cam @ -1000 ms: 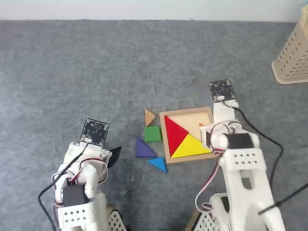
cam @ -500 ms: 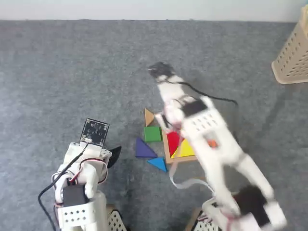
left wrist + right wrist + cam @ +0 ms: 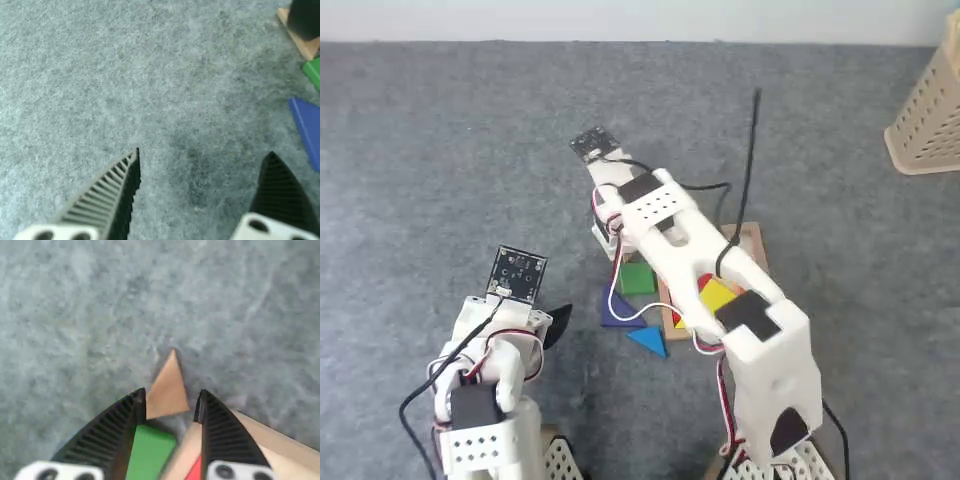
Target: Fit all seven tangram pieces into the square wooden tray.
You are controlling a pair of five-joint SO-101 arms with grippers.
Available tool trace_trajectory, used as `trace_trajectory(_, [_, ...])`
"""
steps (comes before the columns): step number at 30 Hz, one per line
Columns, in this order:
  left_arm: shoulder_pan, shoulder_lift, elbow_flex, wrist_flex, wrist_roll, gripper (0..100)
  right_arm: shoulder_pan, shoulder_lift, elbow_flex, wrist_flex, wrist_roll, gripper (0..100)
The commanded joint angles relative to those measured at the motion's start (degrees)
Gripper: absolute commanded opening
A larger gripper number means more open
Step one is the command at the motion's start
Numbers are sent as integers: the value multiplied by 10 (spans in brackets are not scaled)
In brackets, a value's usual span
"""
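Note:
The square wooden tray [image 3: 752, 240] lies mid-table, holding a red piece [image 3: 704, 284] and a yellow piece [image 3: 721, 295]; my right arm covers most of it. Left of the tray lie a tan triangle [image 3: 167, 380], a green square [image 3: 638, 278], a purple triangle [image 3: 618, 312] and a blue triangle [image 3: 650, 340]. My right gripper [image 3: 171, 391] is open, low over the tan triangle, one finger on each side of it. My left gripper [image 3: 200, 170] stands open over bare carpet near the front left, apart from the pieces.
A perforated beige basket [image 3: 930, 110] stands at the far right edge. Grey carpet covers the table. The right arm's cables hang over the purple triangle and the tray. The green square [image 3: 150, 452] and the tray corner [image 3: 260, 445] lie just in front of the right fingers.
The right arm has swung from the tray's right side across to its left and now holds its gripper around the tan triangle. The left arm has not moved.

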Motion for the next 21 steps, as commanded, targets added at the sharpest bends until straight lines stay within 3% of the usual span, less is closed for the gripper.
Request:
trace_trajectory(1, [1, -9, -3, 3, -1, 353, 0, -10, -37, -3, -11, 169])
trace_trajectory(21, [1, -9, -3, 3, -1, 353, -4, 54, -37, -1, -17, 142])
